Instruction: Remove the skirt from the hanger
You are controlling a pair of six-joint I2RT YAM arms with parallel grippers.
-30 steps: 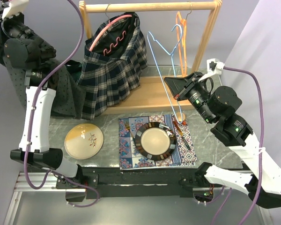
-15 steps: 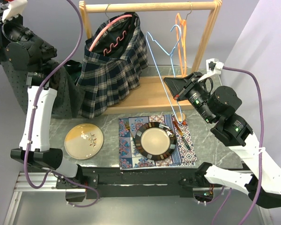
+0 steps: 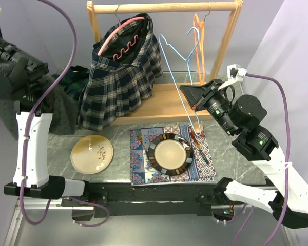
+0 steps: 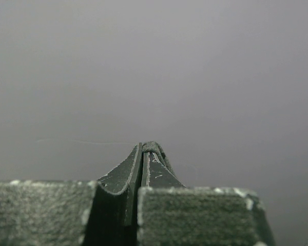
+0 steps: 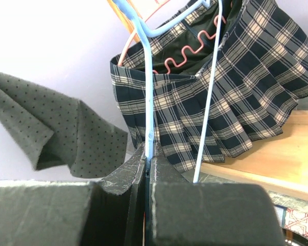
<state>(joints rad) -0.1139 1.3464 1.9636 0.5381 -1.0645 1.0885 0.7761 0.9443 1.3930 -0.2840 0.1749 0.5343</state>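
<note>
A grey dotted skirt (image 3: 61, 110) hangs in the air at the far left, clear of any hanger, and also shows in the right wrist view (image 5: 56, 123). My left gripper (image 4: 146, 148) is shut with a sliver of that dark cloth pinched at its tips; in the top view its fingers are out of frame. My right gripper (image 3: 186, 91) (image 5: 148, 154) is shut on the wire of a bare blue hanger (image 3: 177, 56) (image 5: 149, 97) in front of the rack.
A plaid skirt (image 3: 120, 77) hangs on a pink hanger (image 3: 124, 23) from the wooden rack's rod (image 3: 164, 7), with an orange hanger (image 3: 197, 43) to the right. In front lie a tan plate (image 3: 91, 154) and a dark-rimmed plate (image 3: 169, 154) on a patterned placemat (image 3: 141, 171).
My left arm has swung left, away from the rack, carrying the dotted skirt with it. The right arm and the blue hanger have stayed put.
</note>
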